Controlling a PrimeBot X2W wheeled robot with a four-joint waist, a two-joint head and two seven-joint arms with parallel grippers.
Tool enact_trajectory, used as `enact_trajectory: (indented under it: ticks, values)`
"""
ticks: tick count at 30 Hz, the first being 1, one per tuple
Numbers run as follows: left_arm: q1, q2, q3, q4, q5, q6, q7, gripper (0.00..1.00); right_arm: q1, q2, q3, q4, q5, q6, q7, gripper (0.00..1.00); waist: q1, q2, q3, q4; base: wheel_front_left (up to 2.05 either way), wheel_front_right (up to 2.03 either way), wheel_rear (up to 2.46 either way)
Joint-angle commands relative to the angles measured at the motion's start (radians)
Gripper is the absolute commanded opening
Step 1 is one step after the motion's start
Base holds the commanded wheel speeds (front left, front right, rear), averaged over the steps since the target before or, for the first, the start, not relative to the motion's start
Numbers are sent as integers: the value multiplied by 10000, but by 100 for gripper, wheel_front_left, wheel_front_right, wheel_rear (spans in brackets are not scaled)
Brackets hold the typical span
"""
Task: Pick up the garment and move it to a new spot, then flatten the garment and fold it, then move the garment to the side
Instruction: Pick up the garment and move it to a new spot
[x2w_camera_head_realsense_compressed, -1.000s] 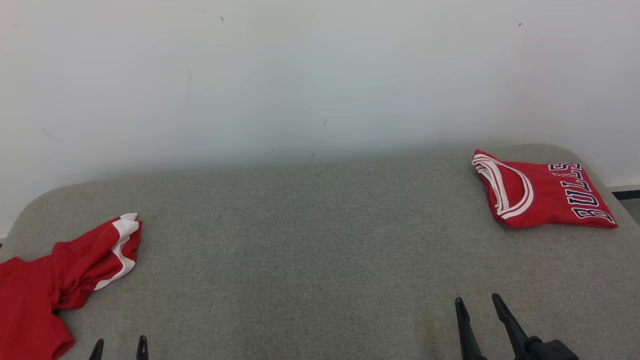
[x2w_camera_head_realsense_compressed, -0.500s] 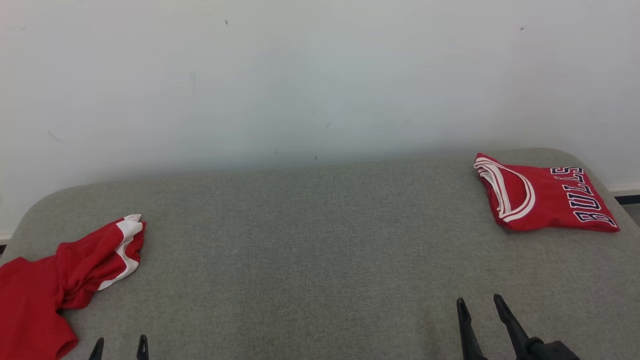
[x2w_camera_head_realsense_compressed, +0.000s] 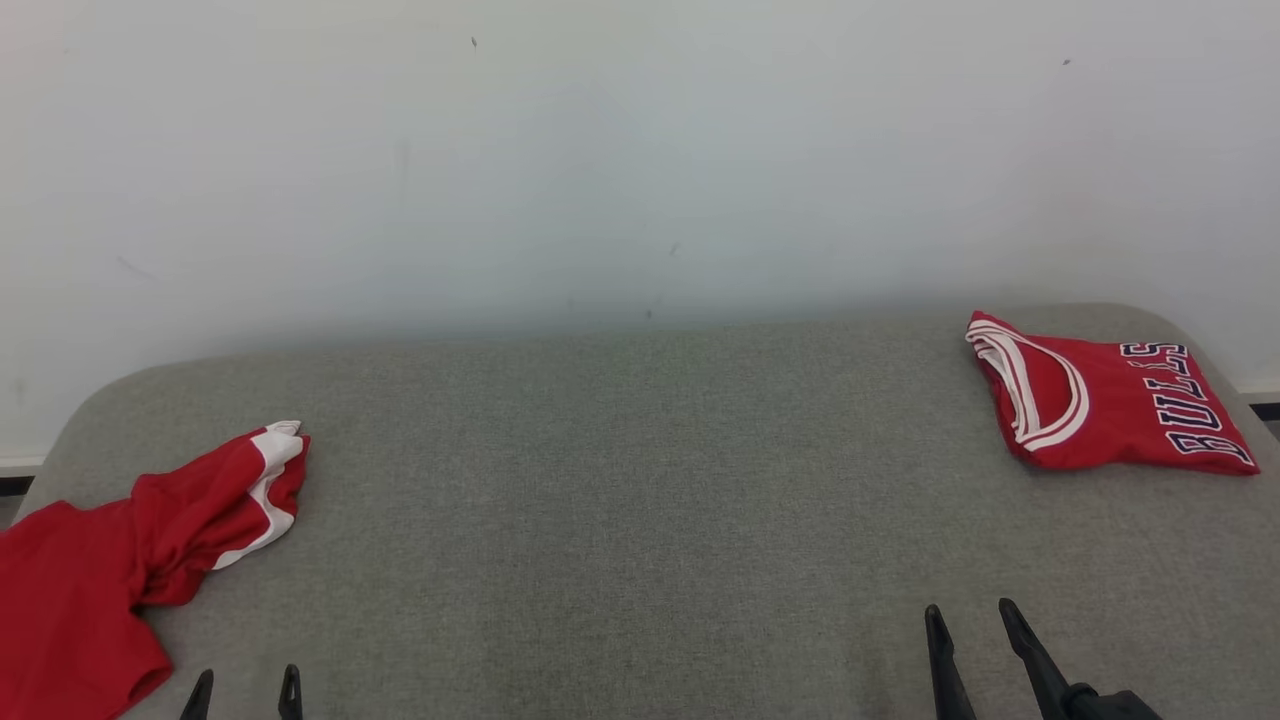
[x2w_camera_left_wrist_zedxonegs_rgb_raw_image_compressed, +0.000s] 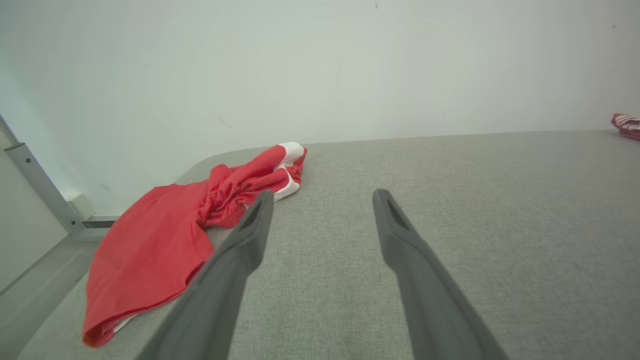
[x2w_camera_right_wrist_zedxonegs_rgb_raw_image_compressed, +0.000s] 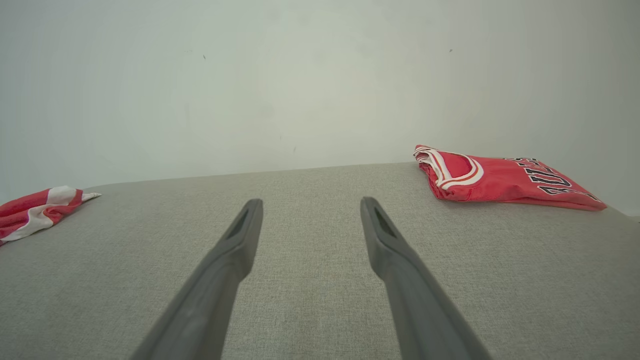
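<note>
My left gripper (x2w_camera_head_realsense_compressed: 245, 686) hangs wide and empty by the crumpled garment (x2w_camera_head_realsense_compressed: 120, 540); right gripper (x2w_camera_head_realsense_compressed: 969, 612) wide too, folded jersey (x2w_camera_head_realsense_compressed: 1110, 410) beyond.

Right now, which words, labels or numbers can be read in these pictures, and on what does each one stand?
"BULLS": dark letters outlined in white, on the folded red jersey at the far right of the grey surface.
The crumpled red garment at the left bears no readable text.

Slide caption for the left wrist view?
Open left end effector pointing across grey cushion, crumpled red garment lying to its left.
</note>
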Motion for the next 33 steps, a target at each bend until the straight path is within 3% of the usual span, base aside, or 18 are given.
enact_trajectory:
  ticks: [1, 8, 26, 33]
  values:
    - [-51, 33, -2, 4, 4, 42, -30, 100, 104, 16, -4, 8, -11, -20, -17, 100, 0, -1, -2, 137, 0, 0, 0]
    - [-89, 210, -21, 40, -5, 72, -30, 100, 231, 117, -24, 83, 142, -20, -47, 100, 0, -1, 52, 924, 0, 0, 0]
    - [-241, 730, 107, 33, -329, 203, 117, 100, 98, 217, -143, 292, 512, -21, -98, 100, 0, -1, 316, 3940, 0, 0, 0]
    - [-182, 809, 112, -31, -431, 323, 192, 100, 74, 217, -107, 232, 638, -21, -100, 100, 0, -1, 304, 4798, 0, 0, 0]
